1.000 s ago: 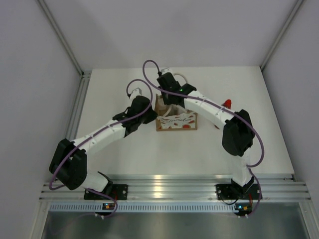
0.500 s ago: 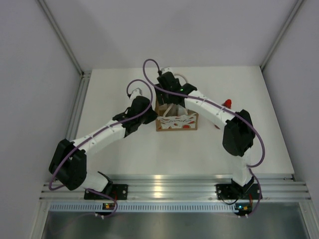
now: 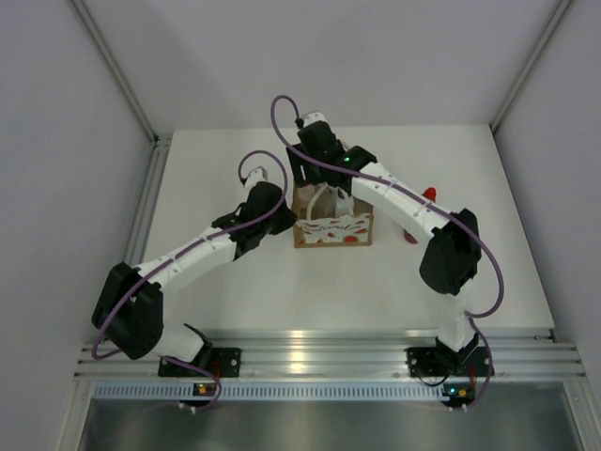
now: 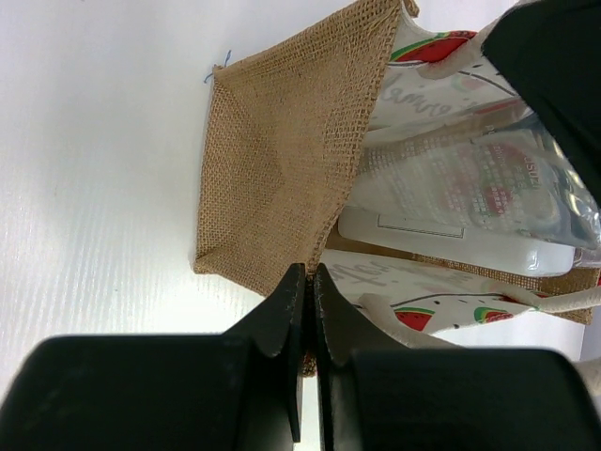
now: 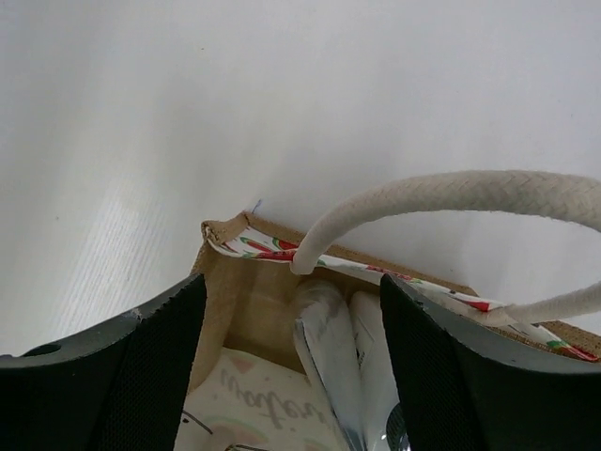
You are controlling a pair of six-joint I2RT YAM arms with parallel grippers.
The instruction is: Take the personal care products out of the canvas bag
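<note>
The canvas bag (image 3: 332,226) stands mid-table, watermelon-print panel toward the arms. My left gripper (image 3: 285,215) is shut on the bag's burlap left edge (image 4: 282,169); in the left wrist view the jaws (image 4: 311,274) pinch the fabric. My right gripper (image 3: 316,186) hovers over the bag's mouth, open, with nothing between its fingers (image 5: 293,366). Inside the bag lie a whitish-grey squeeze tube (image 5: 331,349) and a white container (image 5: 377,349) beside it. The tube (image 4: 460,193) also shows in the left wrist view. A red bottle (image 3: 428,195) lies on the table right of the bag, partly behind the right arm.
A cream rope handle (image 5: 441,195) arches across the bag's mouth just beyond my right fingertips. Side walls (image 3: 75,141) enclose the white table (image 3: 235,291) left and right. A metal rail (image 3: 319,357) runs along the near edge.
My right gripper has gone from shut to open and shifted slightly toward the far side above the bag. The left gripper and the bag have stayed put.
</note>
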